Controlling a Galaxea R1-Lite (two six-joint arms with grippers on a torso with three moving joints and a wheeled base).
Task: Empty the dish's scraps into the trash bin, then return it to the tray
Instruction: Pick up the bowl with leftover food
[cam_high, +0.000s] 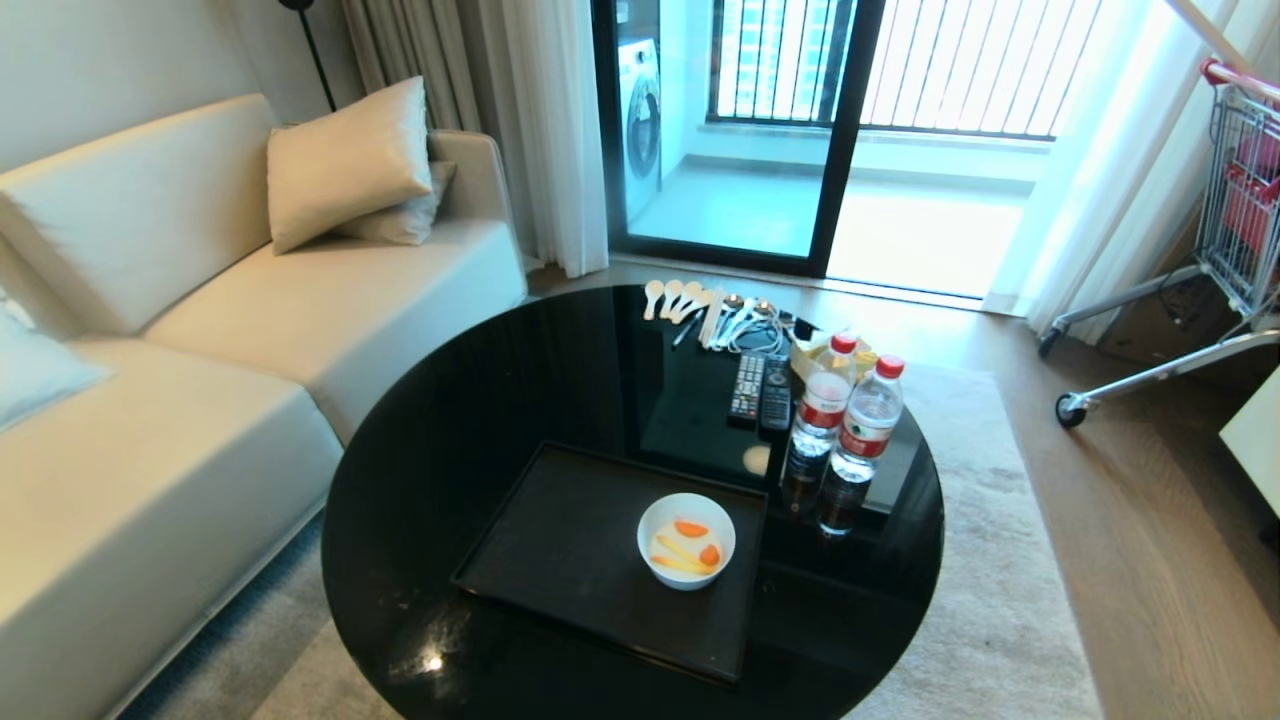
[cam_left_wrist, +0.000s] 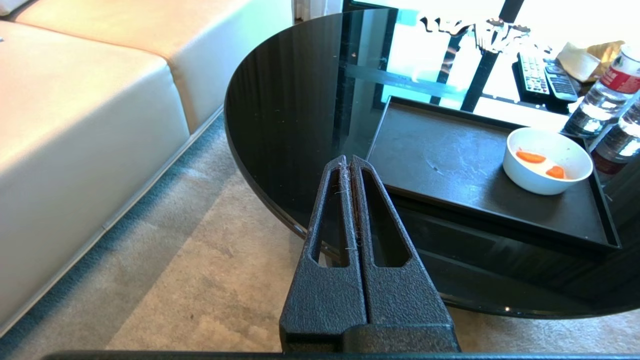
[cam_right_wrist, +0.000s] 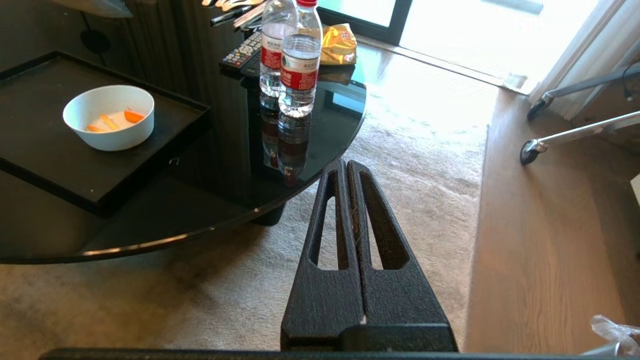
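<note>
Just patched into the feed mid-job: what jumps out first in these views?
A white bowl of orange and yellow scraps sits at the right end of a black tray on the round black glass table. Two red-capped water bottles stand right of the tray. Both claws, left and right, hang shut, off the table's near edge.

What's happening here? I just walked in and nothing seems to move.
Nothing is being handled yet. The white bowl sits on the black tray with its scraps inside. The left gripper and right gripper are shut and empty, off the table's near edge. No trash bin is in view.
</note>
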